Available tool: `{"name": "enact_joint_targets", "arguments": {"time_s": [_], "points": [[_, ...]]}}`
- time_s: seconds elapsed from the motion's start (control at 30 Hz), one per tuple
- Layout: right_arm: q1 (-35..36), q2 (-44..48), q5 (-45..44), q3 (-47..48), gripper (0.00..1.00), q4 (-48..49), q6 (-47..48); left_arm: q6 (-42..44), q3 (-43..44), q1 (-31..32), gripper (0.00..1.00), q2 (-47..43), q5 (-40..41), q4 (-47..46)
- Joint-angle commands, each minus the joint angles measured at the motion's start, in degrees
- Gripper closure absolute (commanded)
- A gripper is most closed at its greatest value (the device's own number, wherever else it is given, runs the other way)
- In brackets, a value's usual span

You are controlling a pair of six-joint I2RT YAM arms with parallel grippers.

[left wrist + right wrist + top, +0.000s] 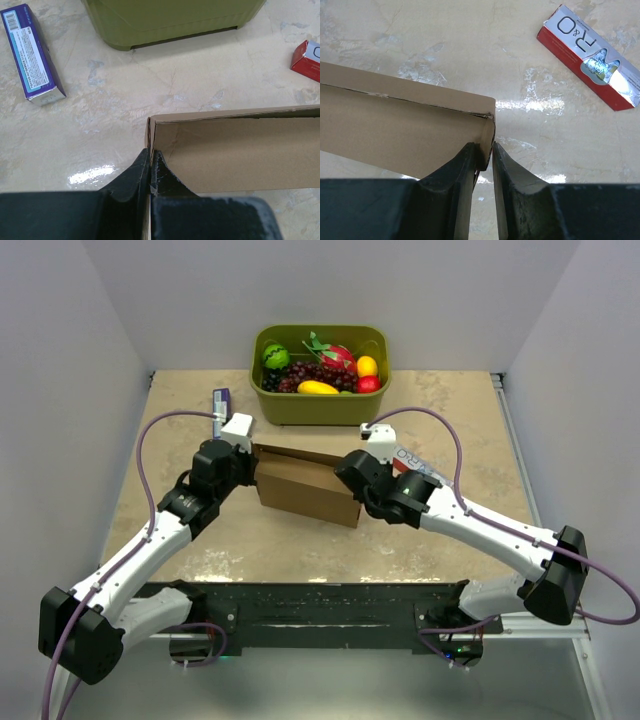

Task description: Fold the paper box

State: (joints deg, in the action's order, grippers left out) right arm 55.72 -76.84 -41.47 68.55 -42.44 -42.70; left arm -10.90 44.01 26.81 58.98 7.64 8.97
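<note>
The paper box (305,485) is a brown cardboard shape held up above the table's middle, between the two arms. My left gripper (251,468) is at its left end. In the left wrist view that gripper (150,152) is shut on the box's (240,155) upright end wall at the corner. My right gripper (353,476) is at the box's right end. The right wrist view shows this gripper (486,147) open, with the box's (395,125) end flap between the jaws. The flap rests against the left finger, with a gap to the right finger (507,165).
An olive-green tub (320,408) of fruit stands just behind the box, close to its far wall (175,20). A purple carton (32,55) lies to the back left. A red and white carton (592,57) lies to the right of the box.
</note>
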Motion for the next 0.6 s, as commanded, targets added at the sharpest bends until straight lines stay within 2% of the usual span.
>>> {"name": "enact_joint_targets", "arguments": {"time_s": [0.0,0.57], "points": [[-0.70,0.20,1.04,1.23,0.75,-1.07,-0.90,0.61,-1.21,0.26,1.00,0.87,-1.40,7.90],[-5.10,1.87,3.94,-0.09,0.71,5.86,2.53,0.61,-1.29,0.26,1.00,1.14,-1.57,7.81]]}}
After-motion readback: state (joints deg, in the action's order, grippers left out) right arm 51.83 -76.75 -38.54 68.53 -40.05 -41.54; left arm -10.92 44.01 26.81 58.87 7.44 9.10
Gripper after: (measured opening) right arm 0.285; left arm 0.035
